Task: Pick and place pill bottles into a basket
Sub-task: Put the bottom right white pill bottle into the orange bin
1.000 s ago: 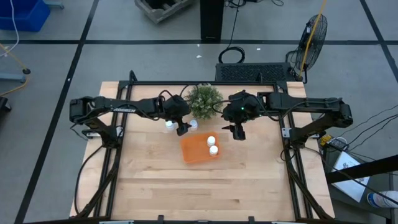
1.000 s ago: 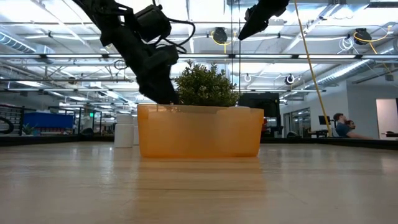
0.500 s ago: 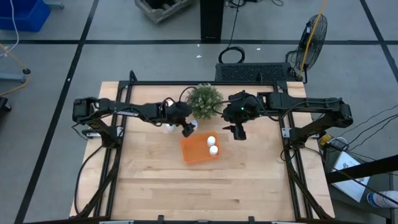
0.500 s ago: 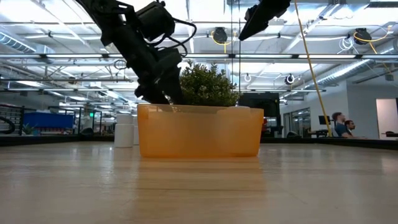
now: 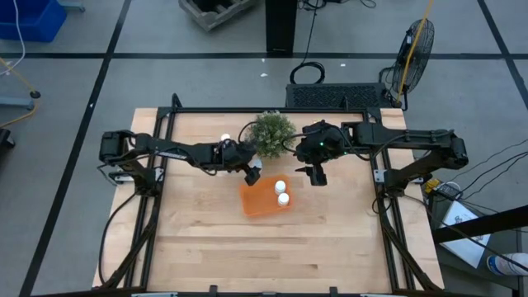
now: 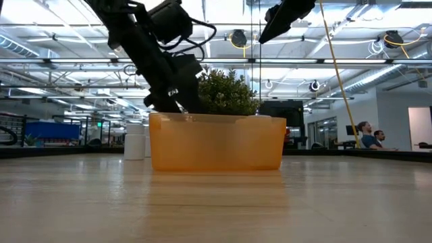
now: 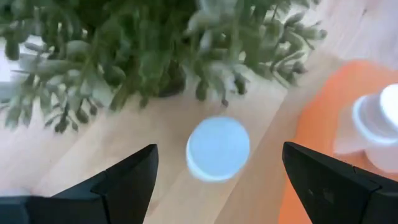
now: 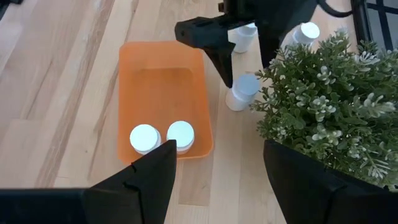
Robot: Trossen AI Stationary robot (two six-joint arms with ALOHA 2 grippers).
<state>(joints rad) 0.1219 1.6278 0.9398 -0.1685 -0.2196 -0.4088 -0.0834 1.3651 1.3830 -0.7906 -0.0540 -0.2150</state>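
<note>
No brand, label or writing can be read on any bottle, on the basket or on the arms.

Furthest to the left in the high view, one pill bottle [image 5: 225, 139] stands alone on the wooden table [image 5: 198, 239], behind the left arm and apart from the others. Next comes the left gripper [image 5: 253, 171], reaching in over the table between the plant [image 5: 271, 133] and the near corner of the orange basket [image 5: 257, 199]. Its two dark fingers [image 7: 127, 180] are spread wide and hold nothing. In the left wrist view a white-capped bottle [image 7: 217, 148] stands upright on the wood straight ahead, centred in the gap between the fingers but touching neither, with the plant's leaves just behind it and the basket's edge beside it. The right wrist view shows the same bottle [image 8: 241, 91] just under the left gripper's tips, with two more bottles [image 8: 242, 36] partly hidden behind that arm.

Inside the basket, two bottles [image 5: 281, 192] stand upright side by side, touching or nearly so, at the end nearer the right arm.

To the right, the right gripper [image 5: 317, 176] hangs above the table beside the plant, clear of the basket. Its fingers [image 8: 146, 183] are only partly open and empty.
</note>
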